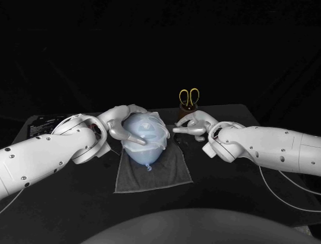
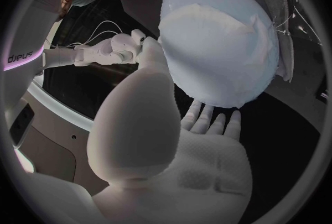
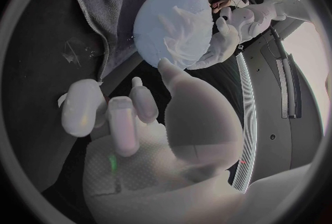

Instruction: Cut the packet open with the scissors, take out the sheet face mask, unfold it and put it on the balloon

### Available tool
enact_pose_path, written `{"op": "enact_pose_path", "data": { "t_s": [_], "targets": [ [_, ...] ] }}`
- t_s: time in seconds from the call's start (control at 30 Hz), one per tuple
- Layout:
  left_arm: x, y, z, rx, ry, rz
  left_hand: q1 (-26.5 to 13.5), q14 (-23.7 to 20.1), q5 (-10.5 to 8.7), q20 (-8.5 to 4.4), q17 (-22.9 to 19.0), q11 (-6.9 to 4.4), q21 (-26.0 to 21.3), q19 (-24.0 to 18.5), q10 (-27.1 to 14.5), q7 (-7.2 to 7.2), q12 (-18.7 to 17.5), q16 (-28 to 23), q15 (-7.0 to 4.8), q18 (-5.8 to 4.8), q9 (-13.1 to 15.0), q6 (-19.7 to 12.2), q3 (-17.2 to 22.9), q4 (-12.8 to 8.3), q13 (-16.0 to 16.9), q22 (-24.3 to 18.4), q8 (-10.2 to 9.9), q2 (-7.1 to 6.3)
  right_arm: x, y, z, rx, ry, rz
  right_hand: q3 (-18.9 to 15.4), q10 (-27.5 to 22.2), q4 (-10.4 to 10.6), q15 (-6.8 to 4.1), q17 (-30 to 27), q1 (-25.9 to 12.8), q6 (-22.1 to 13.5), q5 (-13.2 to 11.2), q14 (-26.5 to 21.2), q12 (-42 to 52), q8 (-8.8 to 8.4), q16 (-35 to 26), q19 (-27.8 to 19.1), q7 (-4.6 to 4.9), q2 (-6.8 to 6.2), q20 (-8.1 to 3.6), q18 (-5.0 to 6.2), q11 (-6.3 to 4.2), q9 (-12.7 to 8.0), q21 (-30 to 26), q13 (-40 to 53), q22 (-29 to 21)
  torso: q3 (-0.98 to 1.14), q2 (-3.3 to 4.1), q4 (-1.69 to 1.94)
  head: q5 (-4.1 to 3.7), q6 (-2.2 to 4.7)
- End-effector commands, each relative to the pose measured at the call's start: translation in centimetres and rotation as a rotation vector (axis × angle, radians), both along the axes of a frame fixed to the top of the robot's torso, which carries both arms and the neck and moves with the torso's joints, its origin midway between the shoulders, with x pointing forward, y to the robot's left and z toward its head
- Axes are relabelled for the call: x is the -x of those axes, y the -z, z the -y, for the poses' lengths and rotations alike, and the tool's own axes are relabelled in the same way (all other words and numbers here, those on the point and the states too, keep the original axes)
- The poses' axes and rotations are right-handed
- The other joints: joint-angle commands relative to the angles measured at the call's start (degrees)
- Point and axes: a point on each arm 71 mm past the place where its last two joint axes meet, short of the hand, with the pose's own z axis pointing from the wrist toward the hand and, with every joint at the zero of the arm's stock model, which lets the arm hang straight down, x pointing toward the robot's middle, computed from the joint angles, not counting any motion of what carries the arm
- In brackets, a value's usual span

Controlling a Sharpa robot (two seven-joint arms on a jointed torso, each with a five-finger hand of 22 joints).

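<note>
Starting on the left: your left hand (image 1: 123, 124) rests open over the balloon (image 1: 147, 134), fingers over the far side and thumb across the front, so it's steadying it rather than gripping it. My read is that the hand is there to stop a light, round thing rolling away while the other hand works on it.

The balloon lies on its side on a grey towel (image 1: 154, 175), knot pointing toward the near edge of the table. The towel probably gives it a bit of friction too.

The face mask (image 2: 221, 36) is on the balloon, draped over the face that points up. In the right wrist view it looks a bit bunched and creased rather than flat. So the cutting and taking out look done, and I'd guess you're at the smoothing stage.

Further back, the scissors (image 1: 188, 96) stand handles-up in a dark holder (image 1: 182, 111), parked out of the way of both hands.

Your right hand (image 1: 193, 127) sits just beside the balloon's right side, fingers apart, nothing in it. Its thumb tip comes right up to the mask's edge, but I can't tell if it's actually touching. It looks set up to press or tug the sheet flat while the left hand braces. Go gentle, because a hard push could pop the balloon out from under the left hand.
</note>
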Motion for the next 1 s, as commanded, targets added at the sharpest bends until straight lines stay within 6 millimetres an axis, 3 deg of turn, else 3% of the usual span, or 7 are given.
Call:
{"op": "enact_pose_path", "data": {
  "t_s": [0.03,0.23,0.43,0.63,0.77,0.87,1.0],
  "targets": [
    [0.3,-0.7,0.0,0.146,0.005,-0.021,0.4,0.1,0.18,-0.10,0.0,-0.44,-0.4,-0.4,0.1,3.14,0.3,0.0,0.40,-0.51,0.0,-0.2,0.2,0.1,0.0,-0.1,-0.3,-0.01,0.1,-0.3,0.2,-0.025,0.009,0.017,-0.4,-0.2,0.0,0.34,6.2,0.8,0.2,-0.1,1.8,0.3,0.39,0.1,0.0,-0.06,-0.03,0.34,1.21,0.02,0.1,0.0,0.9,8.0,0.02,-0.02,0.03,0.05,0.01],
    [0.5,-1.5,-0.6,0.206,-0.001,-0.038,0.8,0.1,0.22,-0.10,0.0,-0.29,-0.4,-0.5,0.0,3.36,0.2,0.0,0.51,-0.52,0.0,-0.3,0.4,0.1,-0.1,-0.1,-0.4,0.00,0.6,-0.8,0.2,-0.073,0.004,0.032,-1.1,0.2,0.3,0.14,6.6,1.6,1.3,-0.1,2.1,0.9,1.35,0.4,0.4,-0.39,0.85,0.39,1.15,-0.26,0.3,0.8,0.9,8.3,0.01,0.02,-0.02,0.04,0.01],
    [0.7,-1.9,-0.9,0.227,-0.009,-0.037,1.0,0.0,0.22,-0.10,-0.1,-0.23,-0.4,-0.5,0.0,3.46,0.1,-0.1,0.59,-0.51,-0.1,-0.4,0.5,0.1,-0.1,-0.1,-0.5,0.00,0.4,-2.2,-0.4,-0.121,-0.002,0.065,-2.1,4.9,2.4,-1.08,10.9,1.6,5.8,-0.1,4.4,5.0,2.69,2.5,3.8,-1.90,3.78,-0.56,-0.16,-1.65,-0.2,7.8,3.4,10.4,0.03,0.07,0.05,-0.23,0.01],
    [0.6,-2.0,-0.6,0.200,-0.013,-0.020,1.1,0.1,0.20,-0.10,-0.1,0.00,-0.4,-0.4,0.0,3.67,0.1,-0.1,0.64,-0.50,-0.3,-0.8,0.1,0.1,-0.2,-0.1,-0.9,-0.02,-0.3,-3.1,-1.0,-0.131,-0.004,0.064,-2.6,8.5,3.9,-1.99,14.1,2.1,7.4,-0.1,5.7,8.3,1.86,3.9,6.0,-2.64,5.17,-1.58,-1.21,-2.50,-1.7,12.9,6.1,11.9,0.03,0.14,0.02,-0.33,0.01],
    [0.4,-1.9,-0.2,0.174,-0.040,-0.007,-1.1,0.7,0.12,-0.12,0.4,1.77,-0.3,-0.1,1.4,5.25,1.0,0.2,0.44,-0.44,-0.3,-0.7,0.0,0.2,0.0,0.0,-0.9,-0.02,-0.7,-3.4,-1.2,-0.126,0.007,0.062,-2.6,9.3,4.5,-2.14,15.0,2.3,8.2,-0.1,6.0,9.2,1.62,4.2,6.5,-2.84,5.85,-1.74,-1.49,-2.67,-2.1,14.2,6.8,12.3,0.04,0.15,0.02,-0.25,0.01],
    [0.0,-2.0,0.1,0.161,-0.070,0.005,-3.7,1.9,0.21,-0.15,1.2,3.32,-0.1,0.3,3.7,6.90,2.4,0.8,1.61,-0.31,0.0,0.1,0.0,0.1,0.3,0.1,-0.5,-0.02,-1.0,-3.4,-1.2,-0.120,0.019,0.063,-2.6,9.7,4.7,-2.23,15.1,2.4,8.5,-0.1,6.0,9.5,1.56,4.2,6.7,-2.95,5.97,-1.82,-1.58,-2.77,-2.3,14.6,7.1,12.5,0.01,0.14,0.00,-0.23,0.01],
    [-0.8,-2.3,0.7,0.123,-0.093,0.010,-4.5,2.4,0.19,-0.14,1.5,3.70,0.0,0.5,4.5,7.33,2.6,1.1,2.01,-0.28,-0.1,0.1,-0.1,0.2,0.3,0.2,-0.6,-0.02,-1.2,-3.5,-1.1,-0.114,0.032,0.064,-2.7,9.8,4.8,-2.27,15.1,2.5,8.7,-0.1,6.0,9.7,1.55,4.2,6.7,-3.00,6.00,-1.86,-1.57,-2.82,-2.3,14.6,7.2,12.5,0.04,0.13,-0.19,-0.21,0.01]
  ]
}}
